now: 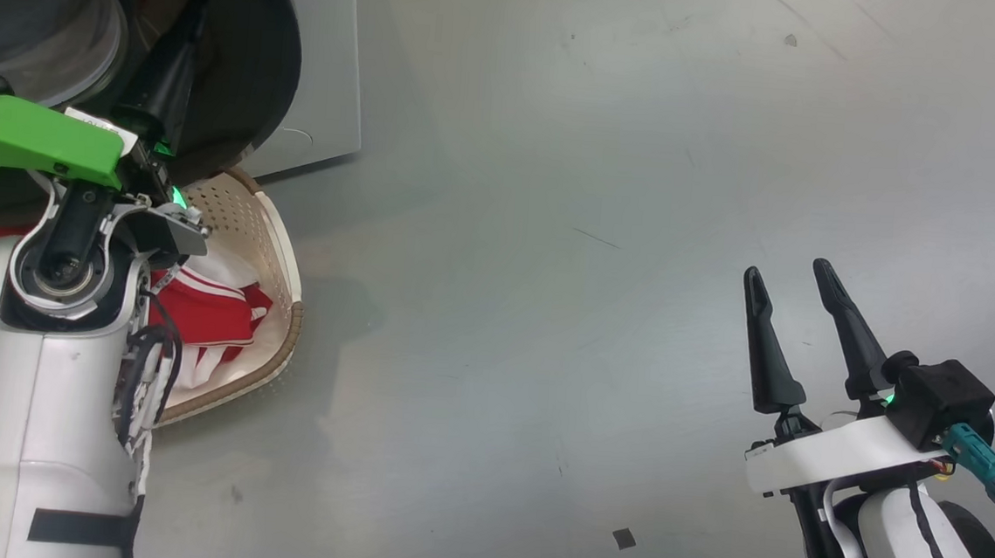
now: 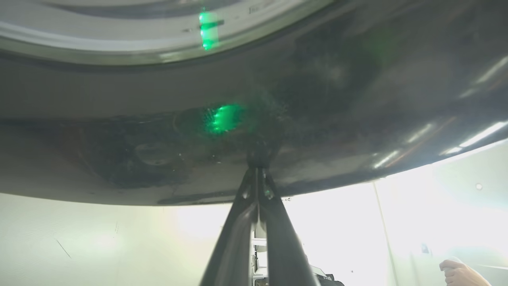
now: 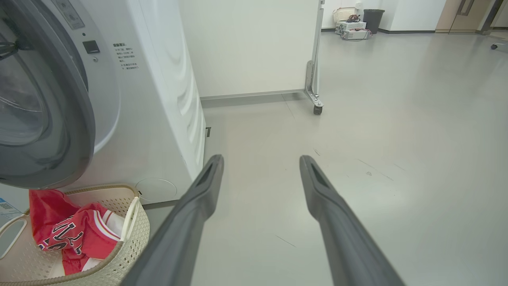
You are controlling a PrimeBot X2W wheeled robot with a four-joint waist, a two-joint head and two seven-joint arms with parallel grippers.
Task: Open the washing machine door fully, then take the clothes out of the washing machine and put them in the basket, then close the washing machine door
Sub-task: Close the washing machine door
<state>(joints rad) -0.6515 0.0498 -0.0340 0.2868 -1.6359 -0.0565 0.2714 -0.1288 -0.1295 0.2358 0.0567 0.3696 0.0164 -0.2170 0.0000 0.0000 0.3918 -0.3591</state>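
The washing machine [image 3: 158, 119] stands at the left, white. Its door [image 1: 251, 52] has a glossy black rim and lies close against the front; I cannot tell whether it is latched. My left gripper [image 1: 194, 13] is shut, and its tips [image 2: 258, 161] press on that black rim [image 2: 317, 119] with nothing held between them. Below the door sits the cream basket [image 1: 285, 247], also low at the left in the right wrist view [image 3: 135, 238]. Red clothes [image 1: 206, 311] with white trim lie in it [image 3: 75, 234]. Far to the right, my right gripper [image 1: 791, 282] hangs open and empty over bare floor [image 3: 262, 163].
A white partition on casters [image 3: 315, 107] stands behind the machine. A dark bin and boxes [image 3: 371, 18] sit far back by the wall. A person's hand [image 2: 460, 274] shows at the left wrist view's lower right corner. Grey floor [image 1: 594, 277] spreads to the right.
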